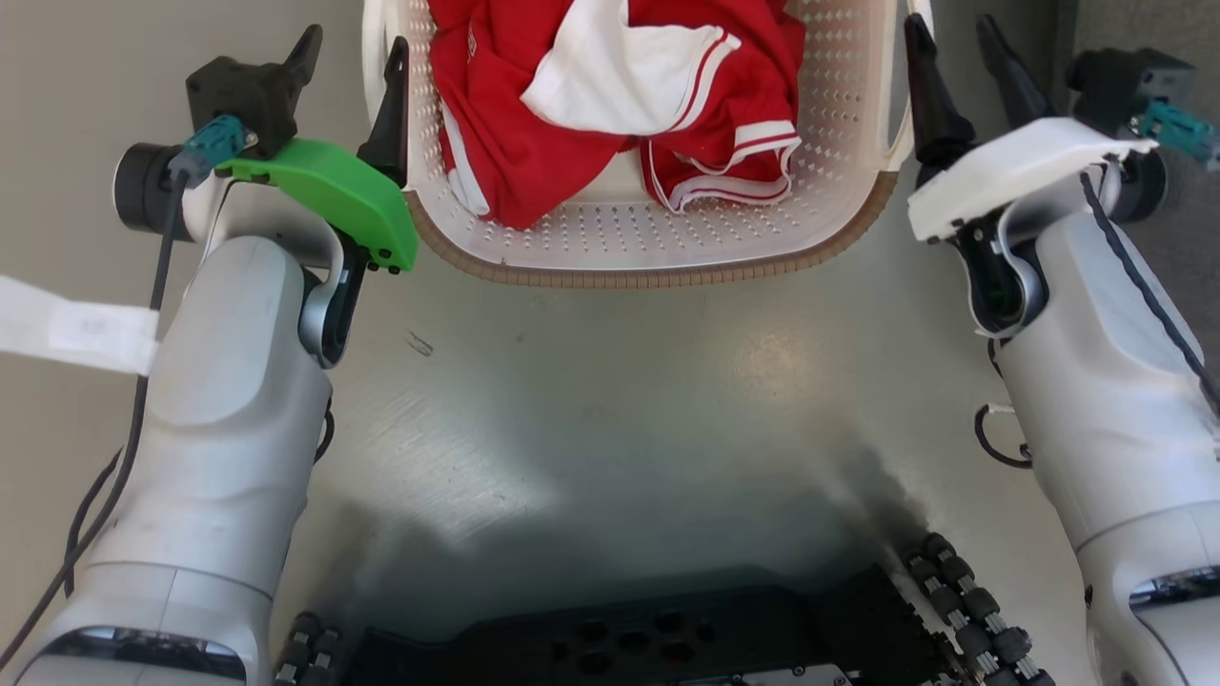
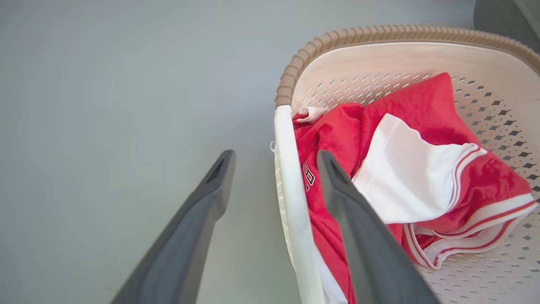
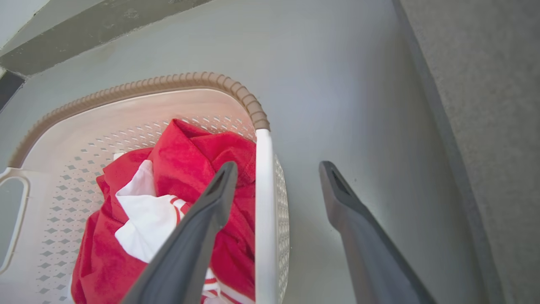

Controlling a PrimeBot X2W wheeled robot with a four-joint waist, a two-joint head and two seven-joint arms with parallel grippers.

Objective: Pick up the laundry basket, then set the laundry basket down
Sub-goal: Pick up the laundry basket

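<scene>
Laundry basket (image 1: 620,276) on the grey floor (image 1: 610,400), straight ahead of the robot's dark base (image 1: 667,638). Its far half is cut off by the top edge of the head view. A crumpled red-and-white garment (image 1: 534,143) hides most of the basket's bottom. Left gripper (image 1: 356,40): jaws apart, straddling the left white handle, one finger inside over the garment (image 2: 422,109), one outside over bare floor. The left wrist view shows the gripper (image 2: 275,154) with a gap on each side of the handle bar; contact cannot be told. Right gripper (image 1: 950,21): jaws apart too, astride the right handle. In the right wrist view (image 3: 278,164) the inner finger is near the bar and the outer one well apart from it. Both fingers' lower lengths run off the wrist views. Floor lies open on the basket's left side. On the right, a darker textured strip (image 3: 485,105) borders the floor near the outer finger. A wall base runs beyond the far rim (image 3: 139,86).
</scene>
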